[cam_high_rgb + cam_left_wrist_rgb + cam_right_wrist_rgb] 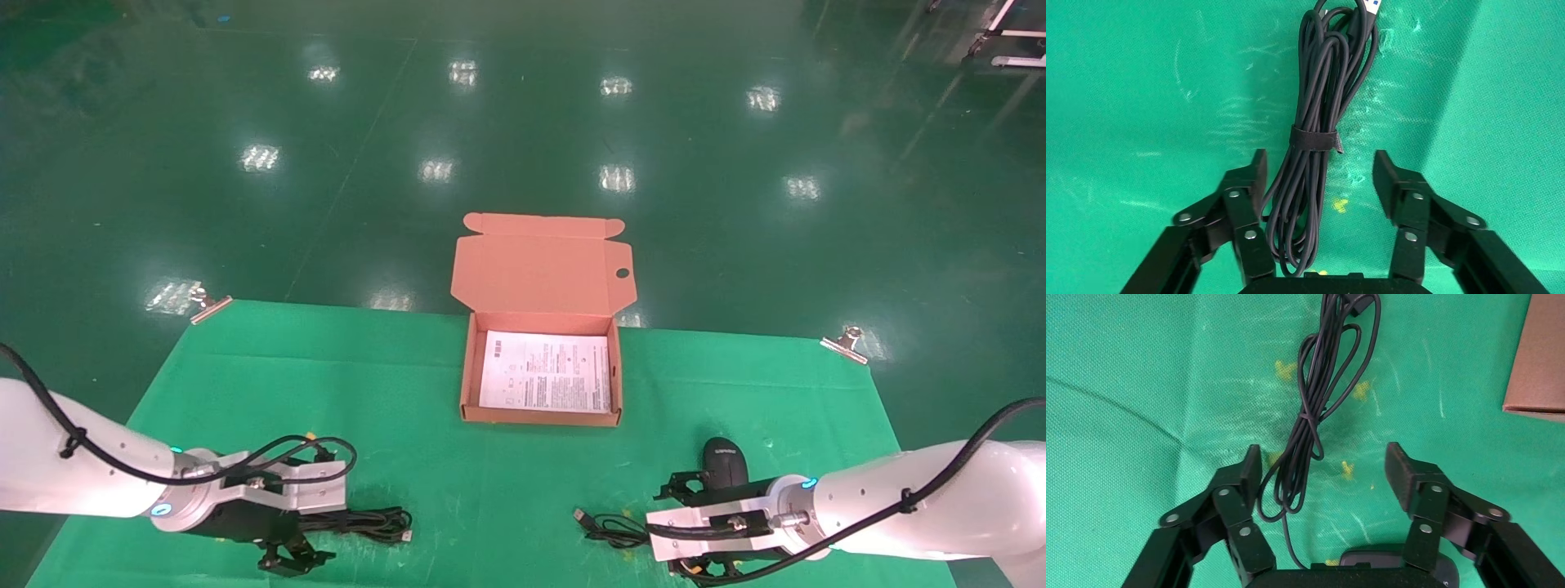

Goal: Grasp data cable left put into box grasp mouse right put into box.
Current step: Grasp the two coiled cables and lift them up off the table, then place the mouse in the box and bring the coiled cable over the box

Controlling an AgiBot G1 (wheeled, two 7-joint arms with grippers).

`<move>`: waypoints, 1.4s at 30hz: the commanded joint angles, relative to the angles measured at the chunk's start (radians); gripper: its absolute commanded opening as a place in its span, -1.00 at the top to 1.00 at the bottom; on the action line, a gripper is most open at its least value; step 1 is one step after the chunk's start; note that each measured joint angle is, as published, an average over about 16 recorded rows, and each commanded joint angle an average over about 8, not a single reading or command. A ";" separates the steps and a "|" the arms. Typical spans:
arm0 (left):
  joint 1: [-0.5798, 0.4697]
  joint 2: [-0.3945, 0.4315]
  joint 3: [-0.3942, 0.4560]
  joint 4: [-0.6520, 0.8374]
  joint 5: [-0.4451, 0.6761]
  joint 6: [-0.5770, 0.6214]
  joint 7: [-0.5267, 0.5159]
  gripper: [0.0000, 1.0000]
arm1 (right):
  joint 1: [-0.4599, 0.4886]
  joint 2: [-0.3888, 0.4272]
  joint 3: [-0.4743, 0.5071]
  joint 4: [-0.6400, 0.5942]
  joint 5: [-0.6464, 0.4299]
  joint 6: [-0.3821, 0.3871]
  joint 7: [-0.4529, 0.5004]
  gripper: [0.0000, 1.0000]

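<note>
Left end effector (1318, 177), fingers apart astride the data cable (1315, 141), should close near its strap before carrying toward the box (541, 384)

You have a salmon-orange box (540, 400) holding a white leaflet (545, 371) printed in black. The data cable (1315, 131) is black, the mouse (726, 461) black too, both on a plain green cloth (409, 376) over glossy dark-green floor (523, 122).

Factory-like hall: glossy green floor (523, 122), clamped green cloth (245, 392).
</note>
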State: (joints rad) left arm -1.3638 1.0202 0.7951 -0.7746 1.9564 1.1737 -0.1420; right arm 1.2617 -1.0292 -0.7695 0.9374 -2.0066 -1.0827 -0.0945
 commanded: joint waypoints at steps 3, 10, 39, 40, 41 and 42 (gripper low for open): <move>0.000 0.000 0.000 -0.001 0.000 0.001 0.000 1.00 | 0.000 0.000 0.000 0.001 0.000 -0.001 0.001 1.00; 0.000 -0.001 0.000 -0.002 -0.001 0.001 -0.001 1.00 | 0.000 0.001 0.000 0.001 0.001 -0.001 0.001 1.00; 0.000 -0.001 0.000 -0.004 -0.001 0.002 -0.002 1.00 | 0.001 0.001 0.000 0.002 0.001 -0.002 0.002 1.00; 0.000 -0.001 0.000 -0.004 -0.001 0.002 -0.002 1.00 | 0.001 0.002 0.001 0.002 0.002 -0.002 0.002 1.00; 0.000 -0.001 0.000 -0.004 -0.001 0.002 -0.002 1.00 | 0.001 0.002 0.001 0.002 0.002 -0.002 0.003 1.00; 0.000 -0.001 0.000 -0.004 -0.001 0.002 -0.002 1.00 | 0.002 0.003 0.002 0.002 0.004 -0.002 0.004 1.00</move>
State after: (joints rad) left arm -1.3653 1.0165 0.7944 -0.7824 1.9545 1.1770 -0.1424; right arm 1.2671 -1.0192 -0.7618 0.9432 -1.9979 -1.0853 -0.0861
